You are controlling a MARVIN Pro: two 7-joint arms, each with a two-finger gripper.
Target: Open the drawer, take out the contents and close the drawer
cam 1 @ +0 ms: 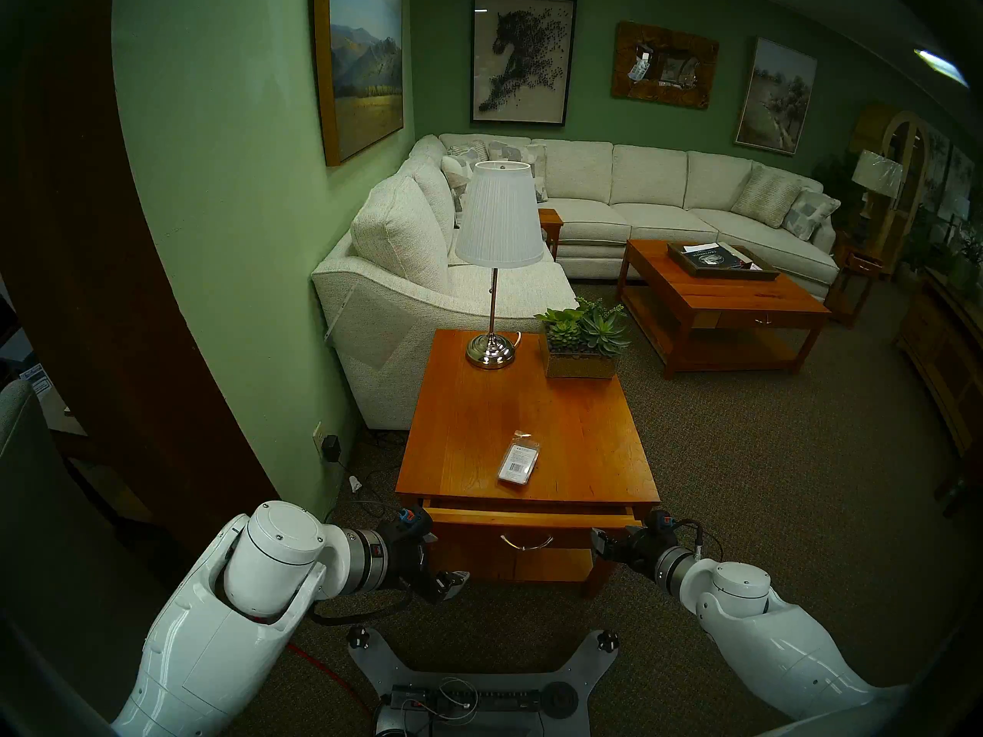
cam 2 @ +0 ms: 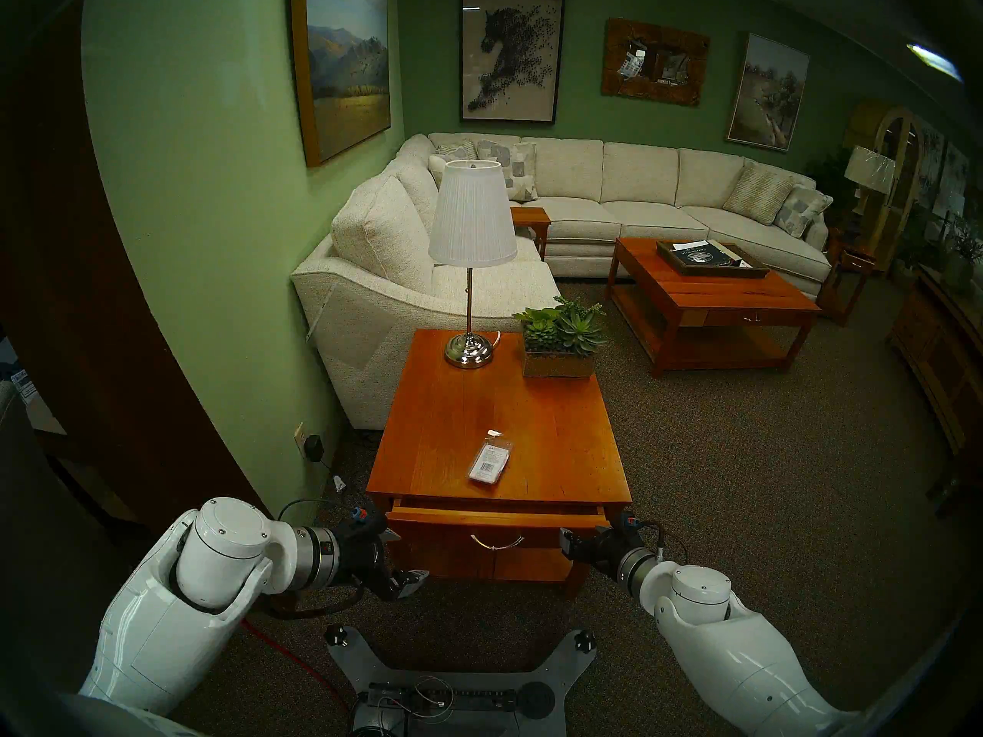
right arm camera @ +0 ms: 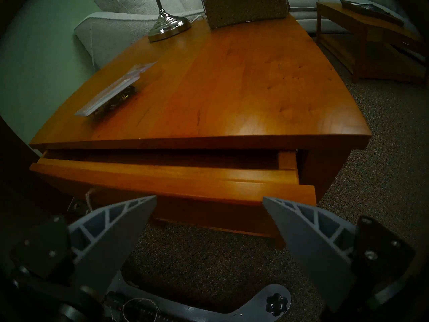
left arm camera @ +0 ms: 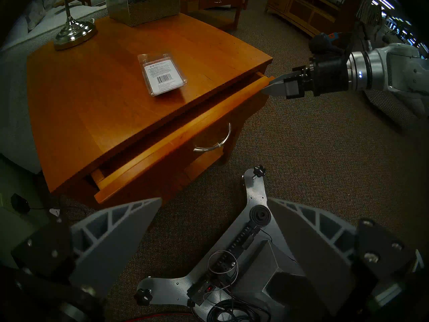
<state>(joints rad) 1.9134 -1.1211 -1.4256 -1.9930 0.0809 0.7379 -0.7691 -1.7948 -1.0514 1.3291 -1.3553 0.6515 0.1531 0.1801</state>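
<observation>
**Packet on the table top, drawer slightly open**

The wide, shallow orange-brown wooden drawer (cam 1: 532, 517) of the small rectangular wooden end table (cam 1: 585, 443) stood pulled out a short way, its curved silver metal bail handle (cam 1: 522, 542) hanging on the front panel. The small flat clear plastic packet with a white barcode label (cam 1: 519, 460) lay flat on the table top, near the front edge and left of centre, its hang tab pointing toward the far end. Farther back on the same top stood a chrome-based lamp with a pleated white shade (cam 1: 499, 221) and, just beside it, a rectangular planter of green succulents (cam 1: 582, 342).

The left gripper (left arm camera: 214, 212) hung off the table's front left corner, its grey ribbed fingers (left arm camera: 120, 224) spread wide and holding nothing. The right gripper (right arm camera: 209, 206) was at the drawer's right front corner, released and empty as well; in the left wrist view its fingertip lay right at the end of the drawer front, though whether it touched could not be told.
</observation>
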